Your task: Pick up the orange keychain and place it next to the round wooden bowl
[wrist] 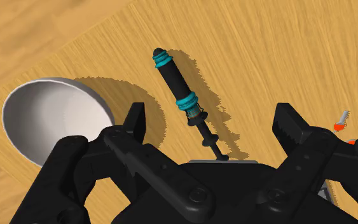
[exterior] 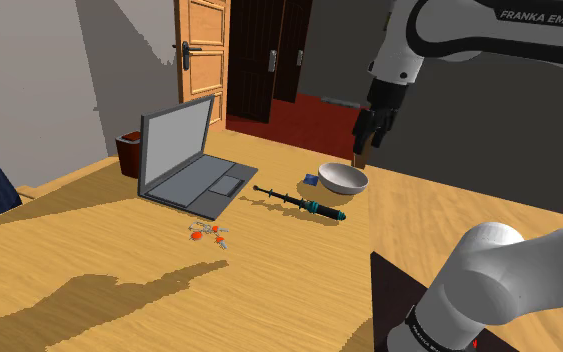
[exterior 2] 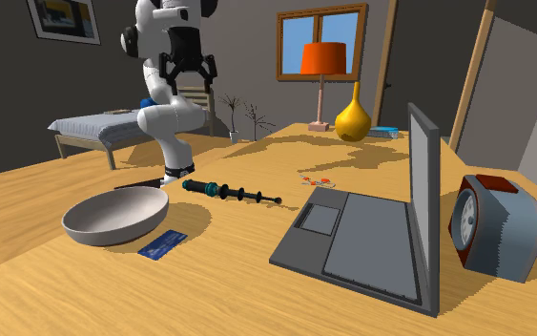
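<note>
The orange keychain [exterior: 209, 233] with small silver keys lies on the wooden table [exterior: 89, 260], in front of the laptop. It also appears as the keychain [exterior 2: 316, 180] and as the keychain [wrist: 341, 121] beside my right finger. The round bowl [exterior: 343, 178] is drawn pale grey and stands upright near the table's far side; I see the bowl [exterior 2: 113, 212] and the bowl [wrist: 50, 118] too. My black gripper [exterior: 369, 130] hangs high above the table near the bowl, open and holding nothing. The gripper [exterior 2: 188, 72] points down; from the gripper [wrist: 213, 124] the fingers stand wide apart.
A black and teal screwdriver [exterior: 299, 203] lies between bowl and keychain, right below the hand. An open grey laptop [exterior: 184, 160] stands at the shoulder view's left. A small blue card [exterior: 311, 180] lies by the bowl. A clock [exterior 2: 490, 227] sits behind the laptop.
</note>
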Robot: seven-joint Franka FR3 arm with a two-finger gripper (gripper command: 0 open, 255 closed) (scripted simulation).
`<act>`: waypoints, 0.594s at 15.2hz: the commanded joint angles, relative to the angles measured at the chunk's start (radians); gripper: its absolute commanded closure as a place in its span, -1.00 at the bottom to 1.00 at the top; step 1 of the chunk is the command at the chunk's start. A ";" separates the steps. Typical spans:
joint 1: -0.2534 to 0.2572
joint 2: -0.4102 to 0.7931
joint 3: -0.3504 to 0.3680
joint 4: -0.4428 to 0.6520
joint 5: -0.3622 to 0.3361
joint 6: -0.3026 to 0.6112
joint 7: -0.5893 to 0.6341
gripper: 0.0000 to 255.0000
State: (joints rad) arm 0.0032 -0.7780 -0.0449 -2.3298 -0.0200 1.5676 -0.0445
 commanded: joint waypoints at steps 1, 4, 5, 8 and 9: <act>0.000 0.000 0.000 0.000 0.000 0.000 0.000 -1.00; 0.022 0.043 0.043 -0.032 0.029 0.074 0.039 -1.00; 0.030 0.060 0.057 -0.040 0.038 0.098 0.051 -1.00; 0.051 0.117 0.100 -0.058 0.064 0.173 0.088 -1.00; 0.058 0.139 0.115 -0.061 0.071 0.198 0.101 -1.00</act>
State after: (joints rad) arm 0.0542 -0.6669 0.0543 -2.3915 0.0430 1.7373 0.0424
